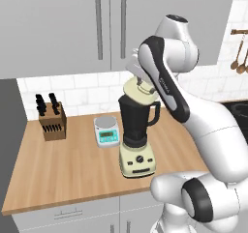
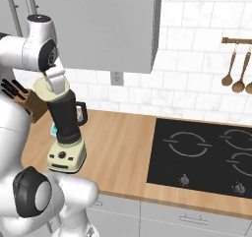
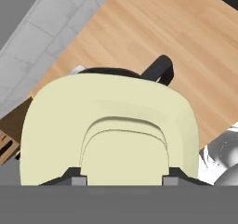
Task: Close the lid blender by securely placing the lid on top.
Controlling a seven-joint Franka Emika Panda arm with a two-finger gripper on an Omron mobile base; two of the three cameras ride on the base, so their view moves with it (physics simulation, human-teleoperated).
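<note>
Our two-finger gripper point(image 1: 141, 85) is clamped on the knob of the round pale cream-yellow lid point(image 1: 138, 92), which we hold tilted just above the tall dark-jarred blender point(image 1: 136, 135). If we release it aslant, one edge may catch the rim and the lid could slide off onto the wooden counter point(image 1: 72, 164).

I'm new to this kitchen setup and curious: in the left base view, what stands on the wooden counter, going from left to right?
Wooden knife block with dark handles → white and teal kitchen scale → tall blender with dark jar and cream base.
</note>
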